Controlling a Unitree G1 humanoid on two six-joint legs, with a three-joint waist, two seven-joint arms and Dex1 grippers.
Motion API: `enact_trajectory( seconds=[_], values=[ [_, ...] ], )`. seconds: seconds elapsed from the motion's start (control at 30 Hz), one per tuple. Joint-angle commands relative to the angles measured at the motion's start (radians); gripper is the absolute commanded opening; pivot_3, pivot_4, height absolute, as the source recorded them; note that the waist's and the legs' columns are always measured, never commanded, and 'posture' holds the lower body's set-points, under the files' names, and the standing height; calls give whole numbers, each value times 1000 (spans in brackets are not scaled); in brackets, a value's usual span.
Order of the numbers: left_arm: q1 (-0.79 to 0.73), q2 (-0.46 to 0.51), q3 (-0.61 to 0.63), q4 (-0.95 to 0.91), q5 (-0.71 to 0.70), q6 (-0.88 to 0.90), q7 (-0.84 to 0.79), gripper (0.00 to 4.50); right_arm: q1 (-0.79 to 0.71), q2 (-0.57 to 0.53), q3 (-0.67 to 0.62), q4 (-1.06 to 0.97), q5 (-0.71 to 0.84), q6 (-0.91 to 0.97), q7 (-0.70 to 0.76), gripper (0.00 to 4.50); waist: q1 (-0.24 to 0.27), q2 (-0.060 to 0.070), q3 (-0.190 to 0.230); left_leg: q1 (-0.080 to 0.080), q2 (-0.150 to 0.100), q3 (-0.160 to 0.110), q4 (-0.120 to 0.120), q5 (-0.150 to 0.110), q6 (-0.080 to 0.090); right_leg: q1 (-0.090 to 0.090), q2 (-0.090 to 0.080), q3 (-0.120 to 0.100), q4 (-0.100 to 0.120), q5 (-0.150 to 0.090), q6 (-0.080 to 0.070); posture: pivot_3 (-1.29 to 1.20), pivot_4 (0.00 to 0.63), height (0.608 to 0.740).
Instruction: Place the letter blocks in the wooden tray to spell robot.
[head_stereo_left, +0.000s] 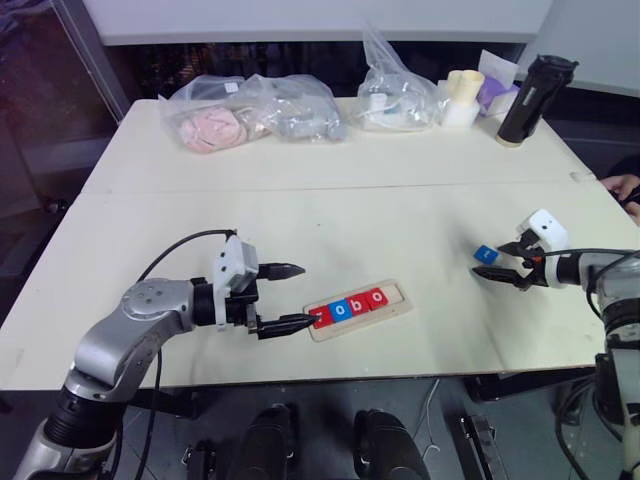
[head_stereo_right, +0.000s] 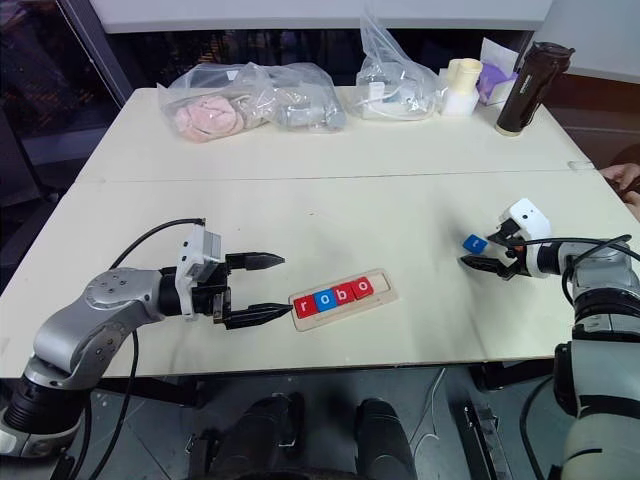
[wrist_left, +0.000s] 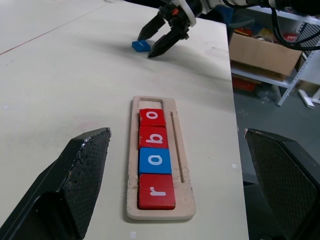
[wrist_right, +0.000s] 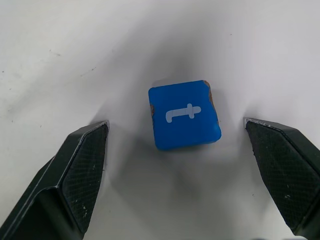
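**While four tiles sit in the tray, we line up on the t**

With r, o, b, o already seated in the wooden tray (head_stereo_left: 392, 309), only the slot at its far end from our left gripper (head_stereo_left: 283, 297) is bare. That gripper hangs just beside the tray's r end, jaws spread wide, holding nothing.

Our right gripper (wrist_right: 176, 150) is also spread wide and empty. The blue t tile (wrist_right: 184, 114) lies flat on the table (head_stereo_left: 300, 215) just ahead of its fingertips, roughly centred between the two fingers (wrist_right: 82, 165), touching neither. It sits well apart from the tray.

To do this well, we judge:
- Come down a bit further so the pads bracket the tile's side faces, not its top.
- Tile is slightly skewed to the fingers; square the wrist first or it may twist out.
- Close gently. It is thin and flat, so a high pinch will likely slip.
- Keep the left gripper clear of the tray while carrying across.
- Set t in the bare slot, reading the same way as its neighbours.
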Motion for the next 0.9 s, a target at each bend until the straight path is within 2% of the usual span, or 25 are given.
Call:
enact_trajectory(
  seconds=[0.03, 0.13, 0.27, 0.33, 0.4, 0.53, 0.67, 0.77, 0.9],
  values=[
    [7, 3, 18, -37, -17, -10, -2, 4500, -14, 8, -6, 17, -9, -7, -18, 4464, -4, 0, 0, 0, 0, 0, 0, 0, 0, 0, 0, 0, 0, 0, 0, 0, 150, 725],
    [13, 2, 18, -39, -17, -11, 0, 4500, -17, 17, -6, 20, -10, -13, -20, 3197, -12, 0, 0, 1, 0, 0, 0, 0, 0, 1, 0, 0, 0, 0, 0, 0, 150, 725],
    [21, 2, 19, -40, -17, -14, -1, 4500, -18, 25, -2, 9, -11, -19, -15, 1129, -13, 0, 0, 1, 0, 0, 0, 0, 0, 1, 0, 0, 0, 0, 0, 0, 150, 725],
    [28, 4, 20, -39, -15, -20, -6, 4500, -7, 23, 10, -21, -14, -19, 10, 1118, -13, 0, 0, 1, 0, 0, 0, 0, 0, 1, 0, 0, 0, 0, 0, 0, 150, 725],
    [31, 7, 22, -33, -12, -25, -13, 4500, 48, 10, 27, -133, -6, -31, 77, 1118, -13, 0, 0, 1, 0, -1, 0, 0, 0, 1, 0, 0, 0, 0, 0, 0, 150, 725],
    [26, 10, 23, -17, -7, -34, -27, 4500, 252, -43, 48, -515, 49, 23, 221, 1118, -7, 1, 0, 1, 0, -2, -2, 0, 0, 1, 0, 0, 0, 0, 0, 0, 150, 725],
    [23, 11, 19, -5, -2, -45, -38, 4500, 440, -97, 35, -858, 122, 120, 273, 1118, 5, 1, -1, 1, 0, -2, -2, 0, 0, 0, 0, 0, 0, -1, 1, 0, 150, 725],
    [3, 4, 7, 5, -1, -43, -36, 4500, 500, -111, 38, -969, 133, 152, 265, 1118, 6, 1, -1, 1, 0, -2, -1, -1, -2, 1, -1, 0, 0, -1, 1, 0, 150, 725],
    [-12, -2, 0, 3, -3, -33, -32, 4500, 504, -103, 47, -991, 126, 166, 239, 1118, 10, 1, -1, 1, 0, -2, 0, -2, -3, 1, -2, 0, 0, 0, 0, 0, 150, 725]
  ],
)
